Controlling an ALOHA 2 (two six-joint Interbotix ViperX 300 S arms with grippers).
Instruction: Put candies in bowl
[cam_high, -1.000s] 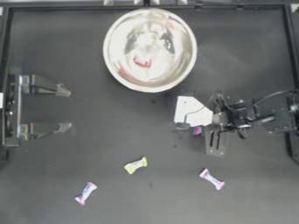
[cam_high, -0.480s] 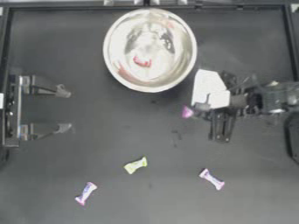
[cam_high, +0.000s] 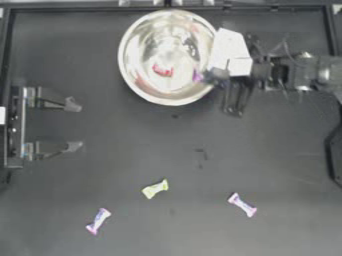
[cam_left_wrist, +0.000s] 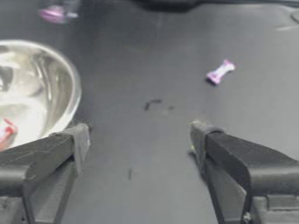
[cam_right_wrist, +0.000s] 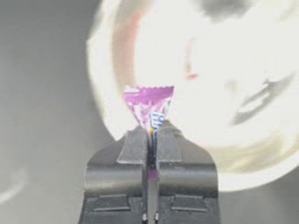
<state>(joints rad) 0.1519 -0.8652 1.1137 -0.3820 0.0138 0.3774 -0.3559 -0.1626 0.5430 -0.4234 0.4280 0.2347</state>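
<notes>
Right gripper (cam_right_wrist: 151, 131) pressed on purple candy (cam_right_wrist: 148, 103), over right rim of bowl (cam_high: 133, 80). Red candy (cam_high: 162, 71) inside bowl. Left gripper (cam_high: 72, 126) spread wide, parked at left. 3 candies on table (cam_high: 280, 150): yellow-green (cam_high: 155, 188), 2 white-and-pink (cam_high: 242, 205) (cam_high: 97, 221).

Right arm (cam_high: 304, 72): dark, blocky segments, pale highlights, thin black cables looping near wrist, white angular plate (cam_high: 230, 52) by right gripper (cam_high: 212, 76). Left gripper (cam_high: 72, 126): two dark wedge-shaped jaws, grey tips, mounted on dark bracket.
</notes>
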